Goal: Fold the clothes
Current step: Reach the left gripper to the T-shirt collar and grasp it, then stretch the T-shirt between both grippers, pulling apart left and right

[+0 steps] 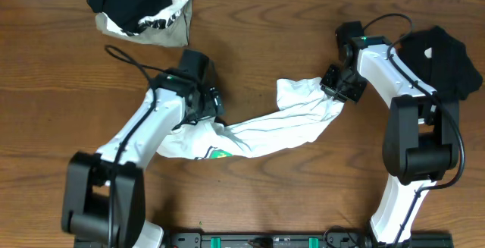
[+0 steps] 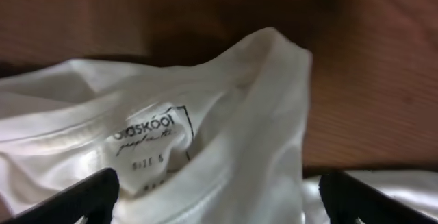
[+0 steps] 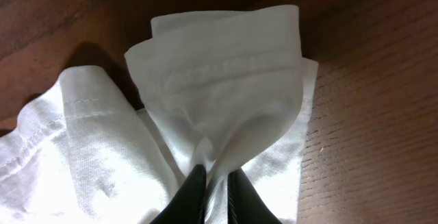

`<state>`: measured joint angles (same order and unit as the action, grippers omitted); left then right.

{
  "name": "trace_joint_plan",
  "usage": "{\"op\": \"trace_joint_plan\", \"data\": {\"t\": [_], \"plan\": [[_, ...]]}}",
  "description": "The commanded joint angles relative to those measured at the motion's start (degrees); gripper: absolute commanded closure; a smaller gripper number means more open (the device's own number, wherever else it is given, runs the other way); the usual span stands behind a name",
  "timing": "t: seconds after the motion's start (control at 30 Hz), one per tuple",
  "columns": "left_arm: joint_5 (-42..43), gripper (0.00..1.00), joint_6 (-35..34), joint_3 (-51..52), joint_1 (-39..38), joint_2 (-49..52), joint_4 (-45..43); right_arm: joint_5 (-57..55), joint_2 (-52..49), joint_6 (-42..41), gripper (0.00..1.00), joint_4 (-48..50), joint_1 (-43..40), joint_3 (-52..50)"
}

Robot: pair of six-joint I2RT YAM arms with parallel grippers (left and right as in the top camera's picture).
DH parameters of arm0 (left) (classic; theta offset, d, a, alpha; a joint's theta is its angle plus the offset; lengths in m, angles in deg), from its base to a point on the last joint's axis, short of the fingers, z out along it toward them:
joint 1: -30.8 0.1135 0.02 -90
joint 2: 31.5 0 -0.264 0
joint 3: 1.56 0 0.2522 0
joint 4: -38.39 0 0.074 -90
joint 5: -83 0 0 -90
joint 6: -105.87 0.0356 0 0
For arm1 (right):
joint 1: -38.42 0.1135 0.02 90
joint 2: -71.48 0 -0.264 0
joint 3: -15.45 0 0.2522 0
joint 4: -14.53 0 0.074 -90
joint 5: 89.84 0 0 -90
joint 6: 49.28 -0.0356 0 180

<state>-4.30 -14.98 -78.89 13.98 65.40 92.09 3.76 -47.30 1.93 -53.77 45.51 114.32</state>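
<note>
Zero folds done. T-shirt [image 1: 265,127] roped across desk [image 1: 45,66] centre. Right jaws pinched shut on its 3 o'clock end; left jaws wide apart astride collar [image 2: 226,114], gripping nothing. Pile [image 1: 140,9] at 11, black garment [image 1: 447,62] at 2 o'clock unfolded.

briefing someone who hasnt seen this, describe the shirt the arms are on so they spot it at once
On the wooden table, look at the middle. The white T-shirt lies as a crumpled band running from the left gripper to the right gripper, which pinches one end. The heap at the top-left and the lone garment at the right are mostly black; this one is white.
</note>
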Motion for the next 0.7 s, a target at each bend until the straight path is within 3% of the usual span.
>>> {"op": "trace_joint_plan", "data": {"t": [0.0,0.03,0.13,0.23,0.37,0.4,0.43,0.47,0.57,0.67], "plan": [[-0.13,0.29,-0.35,-0.96,0.13,0.15,-0.13,-0.59,-0.85,1.29,0.89,-0.09,0.48,-0.15],[-0.13,0.38,-0.35,-0.96,0.13,0.15,-0.07,-0.57,-0.85,1.36,0.89,-0.11,0.48,-0.15],[1.33,0.55,-0.33,-0.94,0.13,0.15,0.11,-0.52,-0.85,1.36,0.89,-0.09,0.48,-0.15],[2.29,0.61,-0.33,-0.94,0.13,0.15,0.76,-0.33,-0.85,1.33,0.90,-0.11,0.48,-0.15],[2.71,0.62,-0.31,-0.90,0.13,0.20,3.06,-0.35,-0.85,1.36,0.90,-0.35,0.48,-0.15],[2.95,0.58,-0.33,-0.83,0.13,0.20,3.80,-0.33,-0.85,1.36,0.89,-0.35,0.48,-0.15],[3.48,0.41,-0.33,-0.83,0.11,0.20,4.98,-0.33,-0.85,1.36,0.89,-0.33,0.48,-0.15],[3.93,0.31,-0.33,-0.83,0.13,0.20,6.25,-0.33,-0.85,1.33,0.89,-0.31,0.48,-0.15],[4.22,0.19,-0.35,-0.83,0.11,0.17,8.68,-0.33,-0.85,1.33,0.89,-0.26,0.48,-0.15],[4.22,0.18,-0.37,-0.83,0.13,0.20,8.81,-0.35,-0.85,1.33,0.89,-0.07,0.48,-0.15]]}}
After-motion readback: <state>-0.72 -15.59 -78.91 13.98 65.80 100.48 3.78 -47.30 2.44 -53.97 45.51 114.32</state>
